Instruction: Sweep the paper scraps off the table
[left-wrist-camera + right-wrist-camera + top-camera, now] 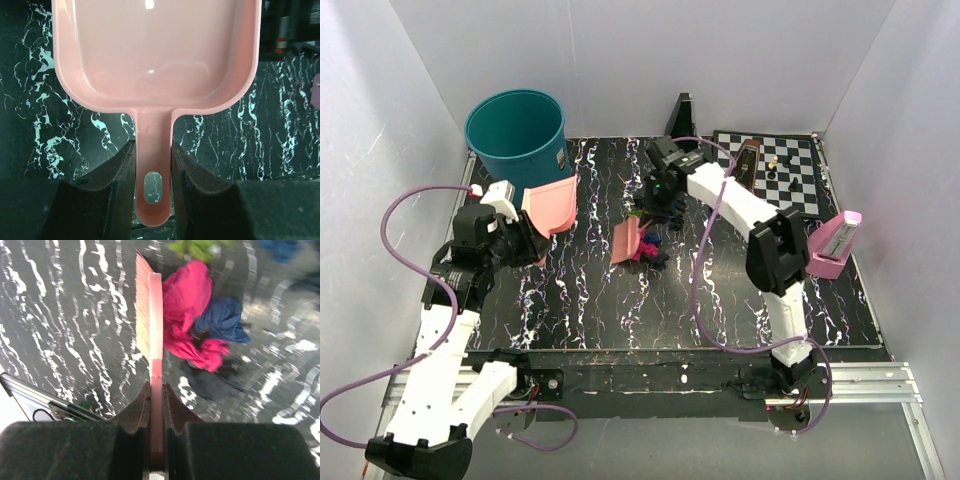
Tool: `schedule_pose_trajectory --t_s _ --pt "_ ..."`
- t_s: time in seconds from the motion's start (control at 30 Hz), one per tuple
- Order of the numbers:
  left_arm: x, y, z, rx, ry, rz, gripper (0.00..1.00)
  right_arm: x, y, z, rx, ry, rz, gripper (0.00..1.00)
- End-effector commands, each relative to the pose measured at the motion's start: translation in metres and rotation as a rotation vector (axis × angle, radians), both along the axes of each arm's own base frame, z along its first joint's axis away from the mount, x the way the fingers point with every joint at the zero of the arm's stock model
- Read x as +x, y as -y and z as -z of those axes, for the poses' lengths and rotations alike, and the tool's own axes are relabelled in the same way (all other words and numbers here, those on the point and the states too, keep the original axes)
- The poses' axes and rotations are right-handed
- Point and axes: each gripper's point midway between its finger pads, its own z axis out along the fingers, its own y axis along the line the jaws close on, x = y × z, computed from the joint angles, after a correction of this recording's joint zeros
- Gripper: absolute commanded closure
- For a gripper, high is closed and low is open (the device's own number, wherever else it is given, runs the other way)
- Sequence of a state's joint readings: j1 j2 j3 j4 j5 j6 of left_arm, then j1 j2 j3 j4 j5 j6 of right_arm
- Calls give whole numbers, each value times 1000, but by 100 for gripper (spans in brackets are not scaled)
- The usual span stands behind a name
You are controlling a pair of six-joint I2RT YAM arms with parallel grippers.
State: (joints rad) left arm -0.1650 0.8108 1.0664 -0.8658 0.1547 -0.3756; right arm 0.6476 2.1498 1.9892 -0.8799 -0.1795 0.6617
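Observation:
My left gripper (523, 238) is shut on the handle of a pink dustpan (552, 205), held over the left of the table (580, 300). In the left wrist view the fingers (120, 170) clamp the handle, and the pan (155, 50) is empty. My right gripper (660, 203) is shut on a pink brush (626, 241) at the table's middle. The paper scraps (649, 249) lie bunched just right of the bristles. The right wrist view shows the brush (150, 310) beside a magenta wad (187, 300), a dark blue wad (222, 320) and a green one (197, 247).
A teal bin (517, 135) stands at the back left, just behind the dustpan. A chessboard (790, 165) with small pieces lies at the back right. A pink metronome-shaped object (835, 245) stands at the right edge, and a dark one (682, 115) by the back wall.

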Motion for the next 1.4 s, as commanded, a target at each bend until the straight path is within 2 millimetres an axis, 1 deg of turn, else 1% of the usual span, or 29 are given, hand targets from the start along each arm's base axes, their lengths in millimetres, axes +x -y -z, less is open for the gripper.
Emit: schedule_pose_trajectory --t_s 0.0,0.03,0.07,0.13,0.2,0.27,0.33,0.37,0.47,0.53,0.6,0.67,0.73,0.77,0.83,0.93,1.0,1.03,1.1,1.2,1.27,1.37 --pt "3 5 15 43 -19 60 100 -6 69 -32 -92 76 28 99" --pt "6 2 21 69 -35 51 100 -8 73 -37 -81 85 12 99" --pt "7 3 29 89 -59 53 100 -11 72 -46 -46 98 -26 99" --pt "9 9 40 127 -92 75 100 -22 61 -69 51 109 -119 99" --pt "8 18 50 157 -124 99 100 -28 55 -95 108 135 -170 99" --pt "7 30 58 200 -141 125 100 -27 58 -119 114 182 -181 99" --pt "2 42 68 239 -159 157 100 -24 68 -137 82 240 -178 99" --pt "1 46 71 266 -157 168 100 -23 75 -143 55 261 -175 99" --pt "-11 66 84 334 -168 270 100 -17 108 -146 -102 326 -141 99" --pt "-18 72 93 391 -177 303 100 -8 138 -145 -255 387 -110 99" --pt "-26 77 102 438 -185 349 100 4 175 -137 -463 437 -82 99" --pt "-34 82 111 475 -203 392 100 11 217 -130 -704 460 -58 99" --pt "-43 87 117 503 -219 431 100 12 241 -122 -848 463 -68 99" --pt "-47 88 119 516 -225 449 100 11 247 -119 -887 467 -71 99" --pt "-52 91 118 520 -220 470 100 8 252 -111 -914 455 -93 99" --pt "-59 102 114 487 -204 537 100 4 250 -94 -919 404 -157 99" --pt "-64 110 115 473 -218 584 100 2 249 -81 -921 365 -185 99" --pt "-66 113 119 477 -234 609 100 1 246 -74 -914 343 -201 99" --pt "-71 119 131 496 -285 651 100 -4 236 -61 -857 292 -243 99" --pt "-77 124 154 544 -368 675 100 -9 225 -45 -809 239 -284 99" --pt "-77 123 167 578 -405 665 100 -9 221 -34 -805 216 -305 99" --pt "-73 124 178 602 -434 636 100 -9 213 -18 -813 190 -351 99"
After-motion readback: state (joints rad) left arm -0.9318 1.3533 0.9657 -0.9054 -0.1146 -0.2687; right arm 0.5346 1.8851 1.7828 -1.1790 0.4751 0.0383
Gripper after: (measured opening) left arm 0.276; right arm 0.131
